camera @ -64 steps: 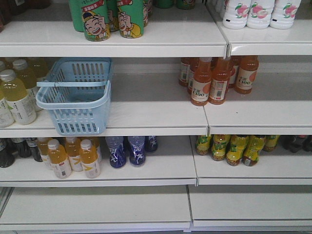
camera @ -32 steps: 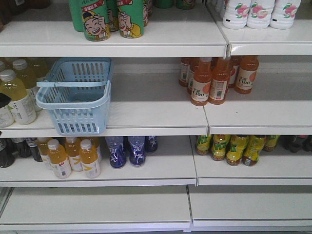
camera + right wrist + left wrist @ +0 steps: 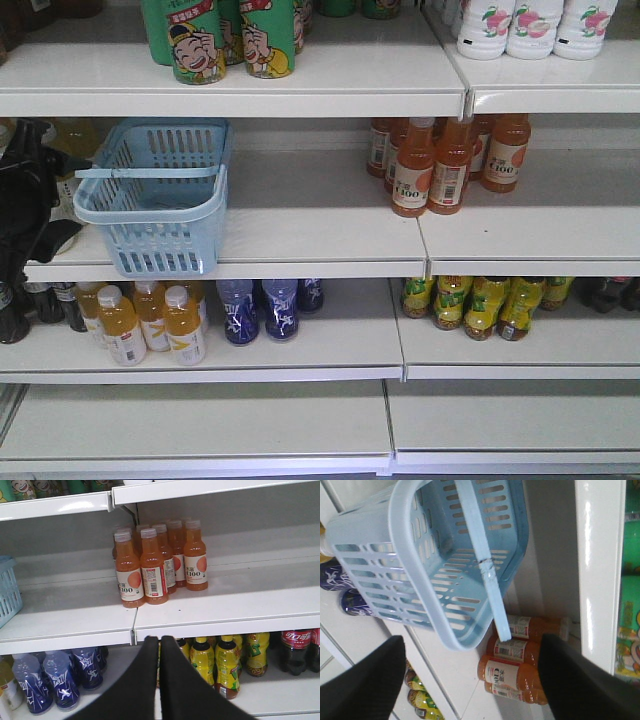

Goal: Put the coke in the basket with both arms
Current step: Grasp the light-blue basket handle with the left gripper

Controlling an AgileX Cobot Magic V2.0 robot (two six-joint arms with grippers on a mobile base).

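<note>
Nearest the right wrist camera, the right gripper has its two black fingers pressed together with nothing between them. It hangs in front of the shelving, well apart from the basket.

The left gripper has its fingers spread wide and holds nothing. It points at the light blue slotted plastic basket from the left. In the front view the black left arm sits at the left edge, just beside the basket; I cannot tell whether it touches.

The basket stands upright on the middle white shelf, left side, with its thin handle lying across the rim. The inside looks empty.

Farther right on that shelf is a cluster of orange juice bottles.

The coke is in view. Dark plastic cola bottles with red labels show, lower right, and they are the target.

Progress looks early: nothing is gripped and nothing is in the basket. Still to do, likely: reach and grasp the coke, steady the basket, drop the coke in.
</note>
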